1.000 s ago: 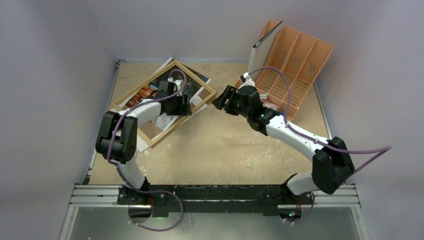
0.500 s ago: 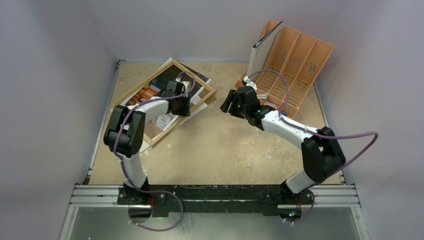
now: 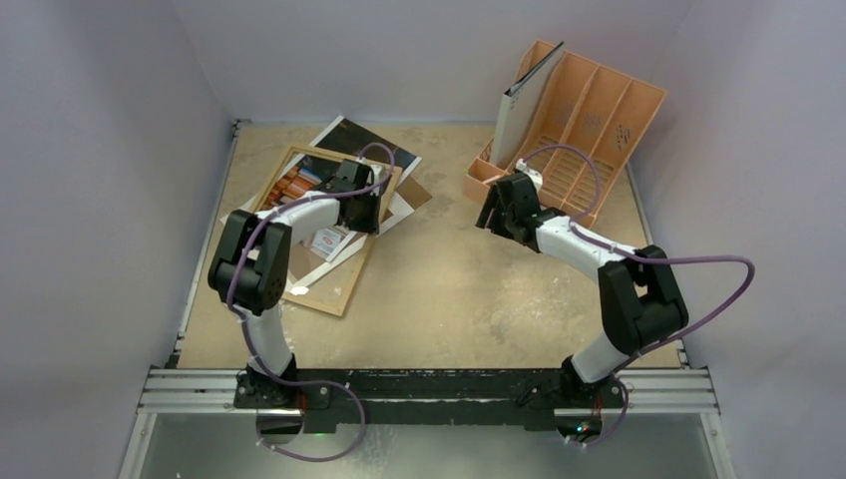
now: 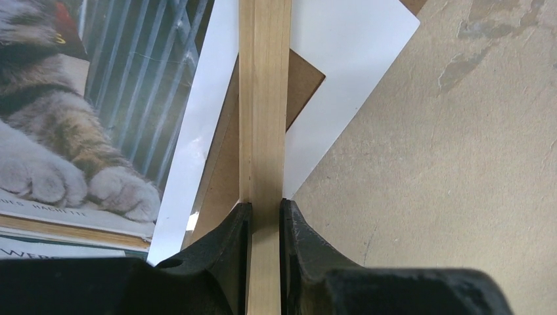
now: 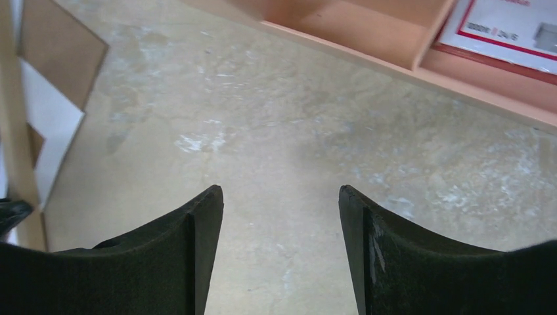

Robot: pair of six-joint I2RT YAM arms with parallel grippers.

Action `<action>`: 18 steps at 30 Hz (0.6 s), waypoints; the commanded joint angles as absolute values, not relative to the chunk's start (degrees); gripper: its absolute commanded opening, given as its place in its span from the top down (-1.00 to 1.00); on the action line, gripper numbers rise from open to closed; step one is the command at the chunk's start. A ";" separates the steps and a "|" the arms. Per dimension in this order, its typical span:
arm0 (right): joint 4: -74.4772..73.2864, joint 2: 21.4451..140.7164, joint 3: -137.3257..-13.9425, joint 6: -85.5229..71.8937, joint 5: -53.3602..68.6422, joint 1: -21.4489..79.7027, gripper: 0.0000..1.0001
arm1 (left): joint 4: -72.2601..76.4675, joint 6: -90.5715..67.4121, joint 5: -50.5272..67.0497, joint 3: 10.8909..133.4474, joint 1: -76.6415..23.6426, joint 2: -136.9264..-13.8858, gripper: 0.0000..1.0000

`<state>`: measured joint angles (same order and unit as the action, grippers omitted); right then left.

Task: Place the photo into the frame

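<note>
Grips the frame's [image 4: 265, 98] light-wood edge with left pincer [image 4: 265, 213] beside the cat photo [image 4: 59, 131]; holds right pincer [image 5: 281, 197] released above the bench [image 5: 295, 131], near the orange organiser [image 5: 368, 26].

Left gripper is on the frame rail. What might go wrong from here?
1. The left gripper pinches only one thin rail of the frame; a large frame held at one edge may twist or slip.
2. The white sheet and brown board lie under that rail, so moving the frame could drag them and shift the photo.
3. The right gripper hangs open near the orange organiser, giving no support.
</note>
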<state>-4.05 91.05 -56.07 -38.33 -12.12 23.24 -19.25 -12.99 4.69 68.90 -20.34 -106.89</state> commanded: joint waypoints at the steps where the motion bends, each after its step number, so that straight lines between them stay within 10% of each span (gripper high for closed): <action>1: -5.67 91.74 -54.06 -36.98 -15.80 21.10 -0.37 | -20.34 -13.54 5.80 70.93 -20.47 -103.64 0.82; 18: -6.67 96.66 -53.97 -33.87 -21.63 8.46 -0.46 | -23.05 -14.22 4.81 73.83 -20.65 -101.57 0.26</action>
<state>-6.39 95.07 -52.07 -35.62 -17.82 10.50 -22.61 -13.15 5.28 70.76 -20.40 -104.55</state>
